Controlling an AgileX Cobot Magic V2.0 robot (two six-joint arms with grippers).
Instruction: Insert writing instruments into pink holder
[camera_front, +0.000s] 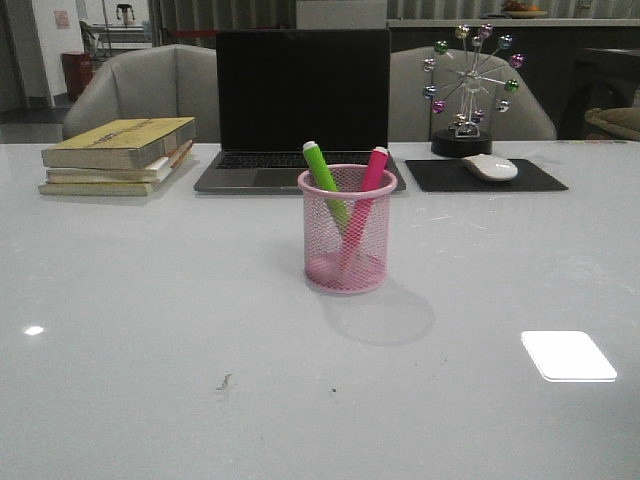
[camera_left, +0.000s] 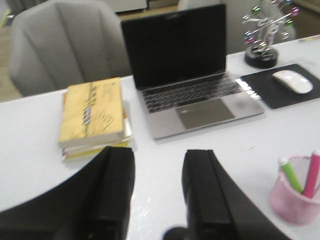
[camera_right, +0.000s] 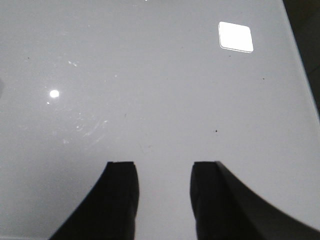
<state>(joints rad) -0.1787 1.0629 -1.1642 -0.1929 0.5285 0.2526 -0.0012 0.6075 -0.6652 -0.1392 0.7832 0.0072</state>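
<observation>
Highlighters (green (camera_front: 322, 170), pink (camera_front: 371, 172)) stand inside pink holder (camera_front: 347, 233).

At the back of the white desk (camera_front: 150, 330) an open laptop (camera_front: 302, 105) with a dark screen stands between a stack of books (camera_front: 118, 155) and a black mouse pad (camera_front: 485, 176) carrying a white mouse (camera_front: 490, 167). Behind the pad stands a ferris-wheel ornament (camera_front: 468, 85) with coloured balls, and two grey chairs (camera_front: 150, 90) sit beyond the desk.

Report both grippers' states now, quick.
Left gripper: open, holding nothing.
Right gripper: open, holding nothing.
</observation>
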